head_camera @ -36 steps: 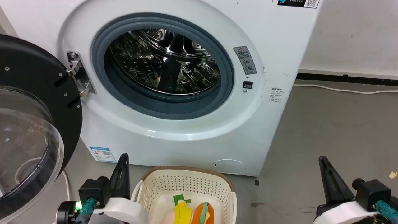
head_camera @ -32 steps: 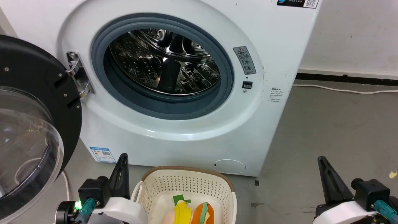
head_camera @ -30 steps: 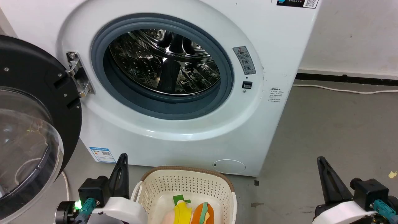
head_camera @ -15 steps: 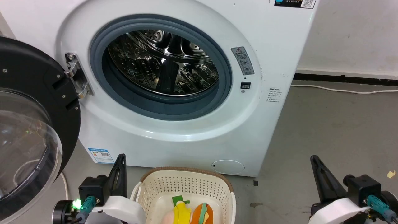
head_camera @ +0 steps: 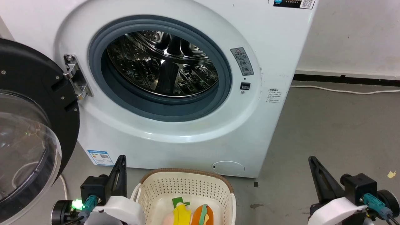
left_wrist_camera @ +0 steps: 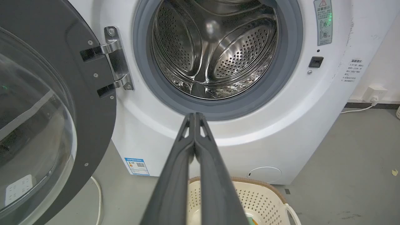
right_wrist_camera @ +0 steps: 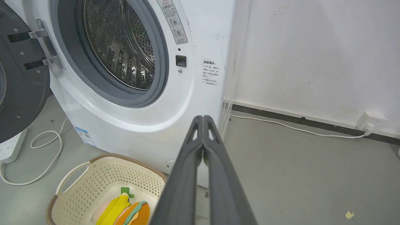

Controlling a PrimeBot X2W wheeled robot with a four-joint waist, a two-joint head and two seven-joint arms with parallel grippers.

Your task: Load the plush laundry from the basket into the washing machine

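The cream basket [head_camera: 187,184] stands on the floor right before the white washing machine [head_camera: 175,137]. Inside it lie both plush toys side by side: the pinkish figure in yellow [head_camera: 178,215] and the orange hamburger [head_camera: 203,216], also seen as figure [right_wrist_camera: 112,208] and hamburger [right_wrist_camera: 137,214]. The washer's black-rimmed glass door [head_camera: 28,125] hangs wide open at the left, baring the steel drum [head_camera: 162,65]. My left gripper [head_camera: 121,157] is shut, left of the basket. My right gripper [head_camera: 311,158] is shut, well to the basket's right. Nothing is held in either gripper.
A white cable [head_camera: 343,90] runs along the grey floor by the back wall to a socket [right_wrist_camera: 370,123]. A power strip [right_wrist_camera: 9,147] and looped cord [right_wrist_camera: 47,140] lie under the open door. Bare floor spreads right of the washer.
The head view has shifted slightly, so the washer sits a bit lower and further left in the picture. Both grippers stay shut and the toys lie unmoved in the basket.
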